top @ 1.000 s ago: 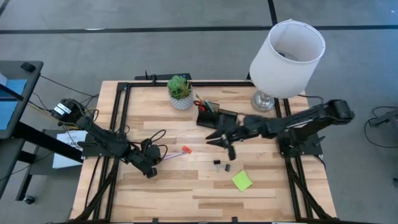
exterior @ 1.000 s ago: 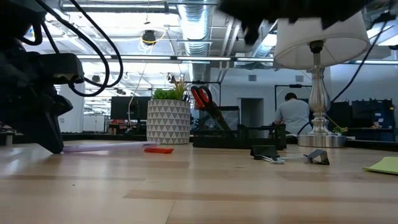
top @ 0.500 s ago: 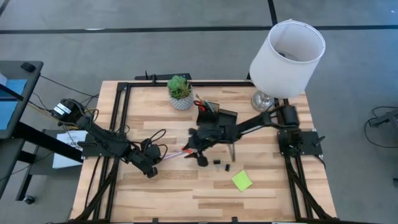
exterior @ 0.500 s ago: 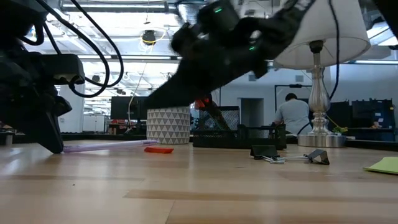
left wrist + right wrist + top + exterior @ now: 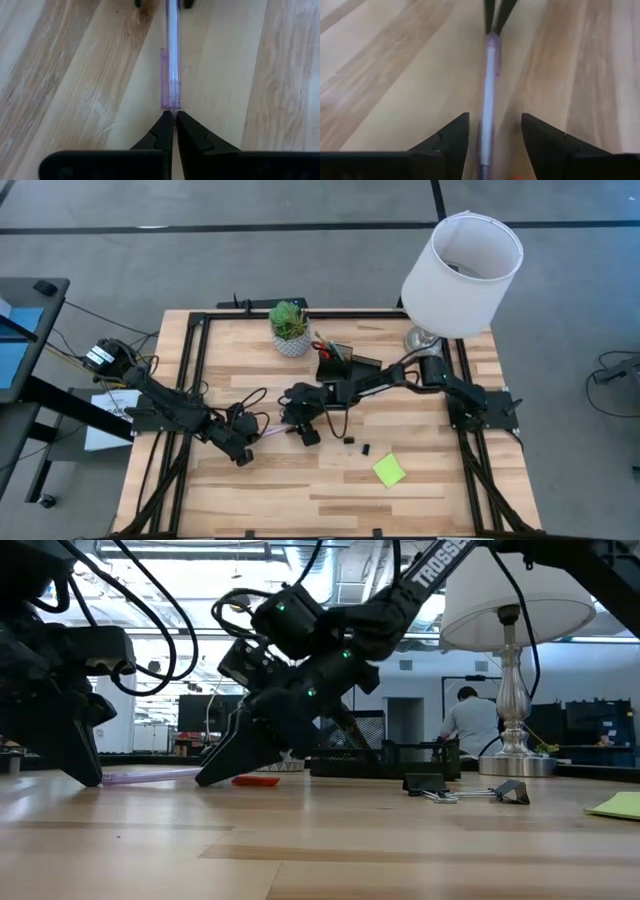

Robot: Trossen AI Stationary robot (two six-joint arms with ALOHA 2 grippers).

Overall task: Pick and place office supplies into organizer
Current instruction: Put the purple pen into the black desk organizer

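Dark fingers (image 5: 451, 142) of the right gripper (image 5: 492, 135) stand spread astride the thin translucent pink pen (image 5: 489, 95) (flat on the light wooden table (image 5: 300, 490)). The left gripper (image 5: 173, 131), fingers pinched shut, grips the pen's other end. Both arms reach low toward the table's middle, left of the small black desk organizer (image 5: 338, 365).

White capital letters reading "TROSSEN" run along the dark right arm (image 5: 432, 568) in the low view, partly cut; no other text can be read.
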